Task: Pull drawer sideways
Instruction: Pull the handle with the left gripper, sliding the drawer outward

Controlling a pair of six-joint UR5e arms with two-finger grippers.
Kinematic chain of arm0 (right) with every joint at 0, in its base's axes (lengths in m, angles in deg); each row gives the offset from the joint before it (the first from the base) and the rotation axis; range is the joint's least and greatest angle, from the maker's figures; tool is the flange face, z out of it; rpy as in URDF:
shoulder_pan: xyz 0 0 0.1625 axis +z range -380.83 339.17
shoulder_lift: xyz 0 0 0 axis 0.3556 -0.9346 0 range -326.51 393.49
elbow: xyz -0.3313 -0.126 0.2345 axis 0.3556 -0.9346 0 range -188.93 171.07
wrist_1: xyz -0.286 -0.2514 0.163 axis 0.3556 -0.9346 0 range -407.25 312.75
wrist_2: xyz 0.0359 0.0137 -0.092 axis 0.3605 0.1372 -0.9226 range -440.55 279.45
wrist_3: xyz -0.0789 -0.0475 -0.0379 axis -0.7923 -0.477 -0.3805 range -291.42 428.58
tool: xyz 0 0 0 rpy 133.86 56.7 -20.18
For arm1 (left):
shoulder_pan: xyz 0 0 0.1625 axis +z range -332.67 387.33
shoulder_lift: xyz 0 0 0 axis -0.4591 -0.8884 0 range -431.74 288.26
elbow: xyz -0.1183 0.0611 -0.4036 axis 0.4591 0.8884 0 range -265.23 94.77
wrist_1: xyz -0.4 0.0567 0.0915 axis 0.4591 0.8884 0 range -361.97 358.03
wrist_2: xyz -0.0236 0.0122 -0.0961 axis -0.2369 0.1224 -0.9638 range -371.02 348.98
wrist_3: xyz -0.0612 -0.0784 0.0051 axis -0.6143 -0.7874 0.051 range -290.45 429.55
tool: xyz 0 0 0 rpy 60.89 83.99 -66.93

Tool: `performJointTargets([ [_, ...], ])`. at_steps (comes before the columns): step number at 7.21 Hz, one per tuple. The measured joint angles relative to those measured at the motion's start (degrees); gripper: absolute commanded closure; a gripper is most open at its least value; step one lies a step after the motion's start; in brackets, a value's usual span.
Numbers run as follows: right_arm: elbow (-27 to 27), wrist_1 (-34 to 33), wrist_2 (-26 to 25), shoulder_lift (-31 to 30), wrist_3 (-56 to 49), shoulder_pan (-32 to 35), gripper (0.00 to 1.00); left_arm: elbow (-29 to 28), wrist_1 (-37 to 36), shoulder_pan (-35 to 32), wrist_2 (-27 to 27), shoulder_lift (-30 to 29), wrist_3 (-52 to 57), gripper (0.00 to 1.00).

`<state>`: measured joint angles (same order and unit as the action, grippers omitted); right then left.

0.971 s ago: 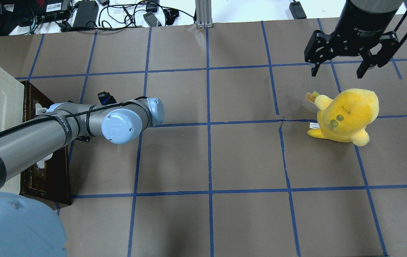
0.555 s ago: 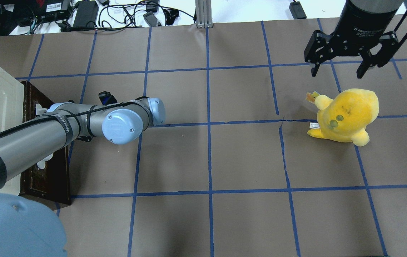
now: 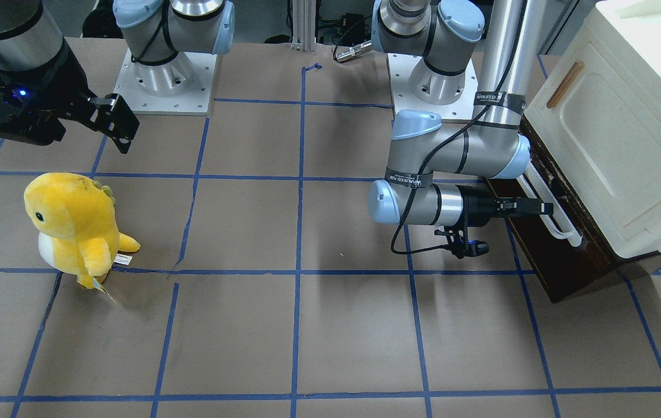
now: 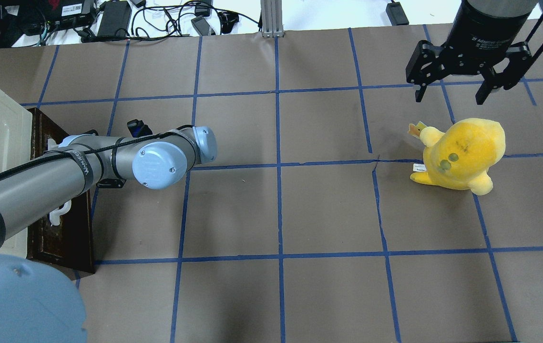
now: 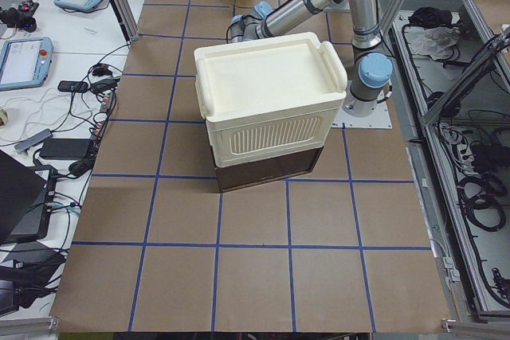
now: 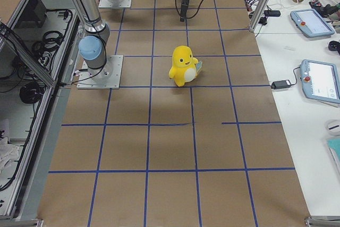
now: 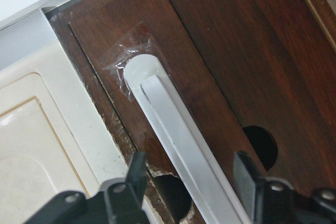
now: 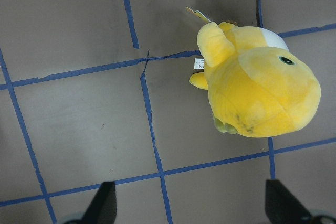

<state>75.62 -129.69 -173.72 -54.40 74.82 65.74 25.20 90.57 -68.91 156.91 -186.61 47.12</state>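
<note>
The dark brown drawer point(image 3: 556, 261) sits under the cream cabinet point(image 3: 614, 133), with its long white bar handle point(image 3: 556, 223) across the front. None of the drawer's inside shows. My left gripper point(image 3: 539, 206) is level with the handle. In the left wrist view the gripper point(image 7: 190, 174) is open, with one finger on each side of the white bar point(image 7: 168, 114) against the drawer front point(image 7: 236, 51). In the overhead view my left arm hides most of the handle point(image 4: 59, 214). My right gripper point(image 4: 450, 97) is open and empty, held high.
A yellow plush toy point(image 4: 462, 152) stands on the brown paper table below my right gripper and also shows in the right wrist view point(image 8: 257, 93). The cream cabinet door carries a small tan handle point(image 3: 564, 84). Cables and power bricks point(image 4: 114, 19) lie beyond the far edge.
My left arm has shifted slightly left toward the drawer front. The right arm, the plush toy and the drawer have not moved.
</note>
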Motion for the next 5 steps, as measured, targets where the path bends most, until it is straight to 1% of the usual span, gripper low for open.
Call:
performJointTargets([
  [1,0.0,0.0,0.0,0.0,0.0,0.0,0.0,-0.04,0.26,0.75,-0.02,-0.03,0.01,0.32],
  [2,0.0,0.0,0.0,0.0,0.0,0.0,0.0,-0.05,0.37,1.28,-0.01,-0.06,0.02,0.43],
  [3,0.0,0.0,0.0,0.0,0.0,0.0,0.0,-0.05,0.41,1.52,-0.05,-0.07,0.08,0.59],
  [4,0.0,0.0,0.0,0.0,0.0,0.0,0.0,-0.05,0.43,1.61,-0.1,-0.09,0.21,0.62],
  [5,0.0,0.0,0.0,0.0,0.0,0.0,0.0,-0.04,0.44,1.64,-0.14,-0.09,0.33,0.67],
])
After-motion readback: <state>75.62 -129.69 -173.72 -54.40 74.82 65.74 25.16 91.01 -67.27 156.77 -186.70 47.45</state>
